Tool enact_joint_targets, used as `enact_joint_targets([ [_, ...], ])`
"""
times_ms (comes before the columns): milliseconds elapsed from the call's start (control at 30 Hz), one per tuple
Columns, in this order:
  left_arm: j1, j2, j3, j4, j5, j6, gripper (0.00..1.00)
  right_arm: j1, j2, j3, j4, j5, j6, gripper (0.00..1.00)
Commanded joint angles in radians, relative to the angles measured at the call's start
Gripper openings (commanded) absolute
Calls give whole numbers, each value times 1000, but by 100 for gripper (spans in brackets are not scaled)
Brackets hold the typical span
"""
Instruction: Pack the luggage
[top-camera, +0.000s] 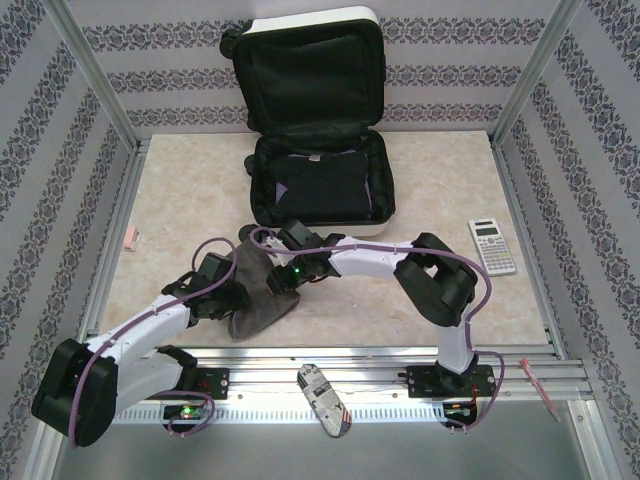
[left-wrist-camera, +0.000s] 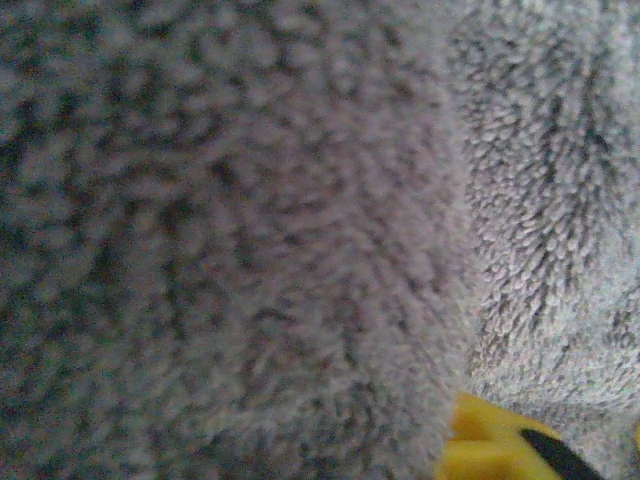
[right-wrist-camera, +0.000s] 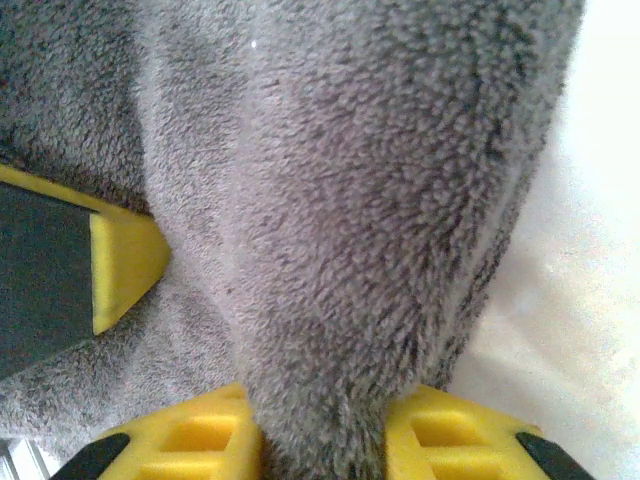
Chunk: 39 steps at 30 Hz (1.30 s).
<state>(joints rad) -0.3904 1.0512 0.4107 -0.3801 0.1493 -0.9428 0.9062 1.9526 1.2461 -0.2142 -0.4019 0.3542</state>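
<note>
The luggage stands open at the back of the table, its white lid propped against the wall and dark folded clothes in its black-lined base. A grey fluffy cloth lies bunched on the table in front of it. My right gripper is at the cloth's top edge; in the right wrist view its yellow fingers are either side of a thick fold of the cloth, gripper closing on it. My left gripper is at the cloth's left side. A fold of cloth presses against its one visible yellow finger.
A white calculator lies at the right of the table. A small pink item sits at the left edge. A patterned object and a thin red tool rest on the front rail. Aluminium posts and wallpapered walls close in the sides.
</note>
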Motion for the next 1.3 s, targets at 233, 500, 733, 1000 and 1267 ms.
enact_joint_targets([
  [233, 12, -96, 101, -121, 14, 42, 0, 10, -140, 13, -28, -27, 17, 1],
  [500, 11, -180, 264, -241, -2, 75, 0, -4, -259, 60, -89, -33, -8, 0],
  [733, 11, -73, 456, -221, -15, 151, 0, -63, -333, 119, -175, -15, -12, 0],
  [1000, 13, 309, 784, -55, 24, 293, 0, -194, -323, 188, -205, 26, -11, 0],
  [1267, 37, 773, 1312, -130, 178, 415, 0, -374, -250, 255, -184, -27, 3, 0],
])
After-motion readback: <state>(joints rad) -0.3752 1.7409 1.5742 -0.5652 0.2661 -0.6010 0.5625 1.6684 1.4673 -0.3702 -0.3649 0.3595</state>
